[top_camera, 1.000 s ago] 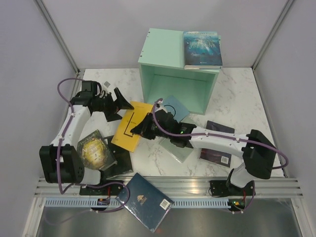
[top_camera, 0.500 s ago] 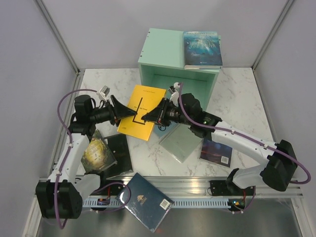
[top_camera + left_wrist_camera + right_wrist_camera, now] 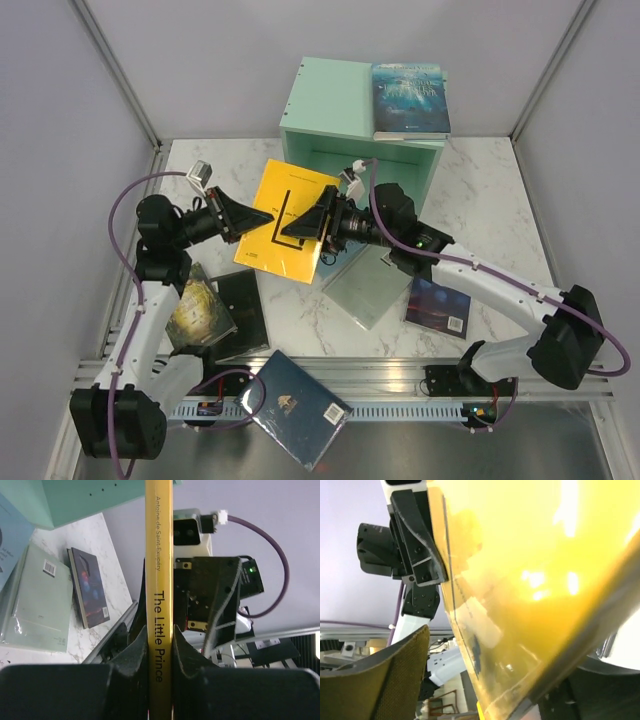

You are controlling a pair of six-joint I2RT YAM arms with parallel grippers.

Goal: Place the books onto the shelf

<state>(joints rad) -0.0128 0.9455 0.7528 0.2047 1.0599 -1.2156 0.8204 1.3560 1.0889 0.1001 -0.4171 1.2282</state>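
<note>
A yellow book [image 3: 285, 218] hangs tilted above the table in front of the shelf [image 3: 345, 110], a mint-green open box. My left gripper [image 3: 252, 226] is shut on its spine [image 3: 159, 595], which reads "The Little Prince", with both pads pressed against it. My right gripper [image 3: 305, 227] is at the book's opposite edge and open. In the right wrist view its mesh finger [image 3: 395, 675] stands apart from the yellow cover [image 3: 530, 570]. A blue-covered book [image 3: 410, 98] lies on top of the shelf.
Other books lie on the marble table [image 3: 480, 210]: gold-brown [image 3: 195, 305] and black [image 3: 242, 312] by the left arm, pale green [image 3: 365, 287] and dark galaxy [image 3: 438, 306] under the right arm. A navy one [image 3: 293, 405] rests on the front rail.
My left gripper has shut on the yellow book's spine and my right gripper has opened off it. The book has risen from the table and now tilts in front of the shelf.
</note>
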